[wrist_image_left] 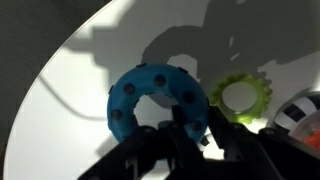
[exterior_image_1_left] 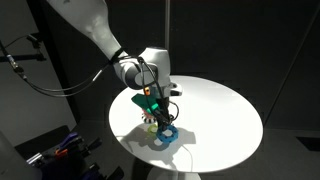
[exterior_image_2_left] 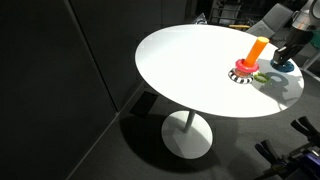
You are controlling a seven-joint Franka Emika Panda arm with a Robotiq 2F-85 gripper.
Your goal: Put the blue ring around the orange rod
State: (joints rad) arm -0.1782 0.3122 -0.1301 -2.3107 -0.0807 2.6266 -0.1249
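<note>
- In the wrist view the dark fingers (wrist_image_left: 186, 128) of the jaws are nearest, rising from the bottom edge and overlapping the near rim of the blue ring (wrist_image_left: 130, 95); they are blurred and in shadow, but the jaws are clamped on that rim
- The blue ring has dark round dots and an open middle; it is held a little above the white worktop (wrist_image_left: 70, 60), with the shadow of the jaws falling across the surface beyond it
- Just beside the blue ring in the wrist view lies a yellow-green toothed ring (wrist_image_left: 264, 98), flat on the worktop; the two are close, but I cannot tell whether their rims touch
- At the right edge of the wrist view is part of a black-and-white ring (wrist_image_left: 298, 112)
- In an exterior view the orange rod (exterior_image_2_left: 257, 49) stands upright with the black-and-white ring (exterior_image_2_left: 243, 74) around its base; the yellow-green ring (exterior_image_2_left: 263, 77) lies just beside that base; the blue ring (exterior_image_2_left: 283, 63) is further out in the jaws, apart from the rod and not around it
- In an exterior view the arm (exterior_image_1_left: 90, 25) reaches down from the upper left over the round worktop (exterior_image_1_left: 220, 110); the blue ring (exterior_image_1_left: 166, 138) is in the jaws, near the worktop's edge
</note>
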